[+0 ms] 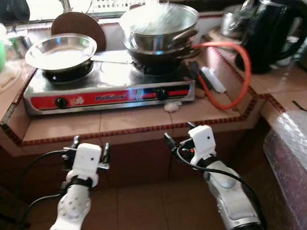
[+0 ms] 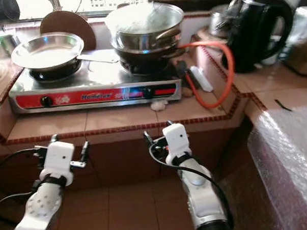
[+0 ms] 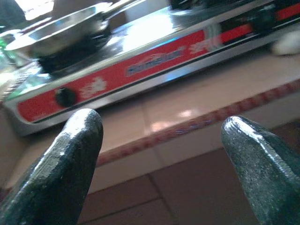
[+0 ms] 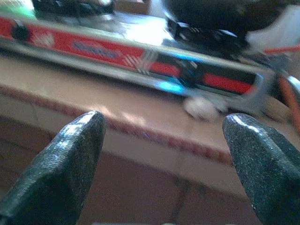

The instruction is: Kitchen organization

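Head camera, both eyes: I'm standing at a tiled counter [image 1: 138, 122] with a two-burner gas stove [image 1: 111, 85] on it. Shallow steel pan [image 1: 59, 51] sits on the burner to my left; a stack of steel pots [image 1: 160, 26] sits on the burner to my right, top one tilted slightly. Orange gas hose [image 1: 232, 72] loops off the stove's right end toward a black kettle [image 1: 271, 33]. Small pale lump [image 1: 171, 106] lies on the tile just in front of the stove, near the right knob.

Left gripper [image 3: 161, 154] is held low in front of the counter edge, jaws spread wide, nothing between them; its wrist view looks up at the stove's red front panel. Right gripper [image 4: 164, 154] is likewise wide and empty, below the counter lip, aimed at the lump and the right end of the stove.

My read: this is the approach, no object chosen yet. Nearest candidate for tidying looks like the pale lump, or the pots.

Notes for doing it well:
- Raise both arms above the counter lip before reaching in, or the fingers will catch the tile edge.
- Keep the right arm clear of the hose.
- Pot stack looks unstable; take it by the rim or handle, slowly, steadying with the other gripper.
- Wrist views are blurred; settle before closing.
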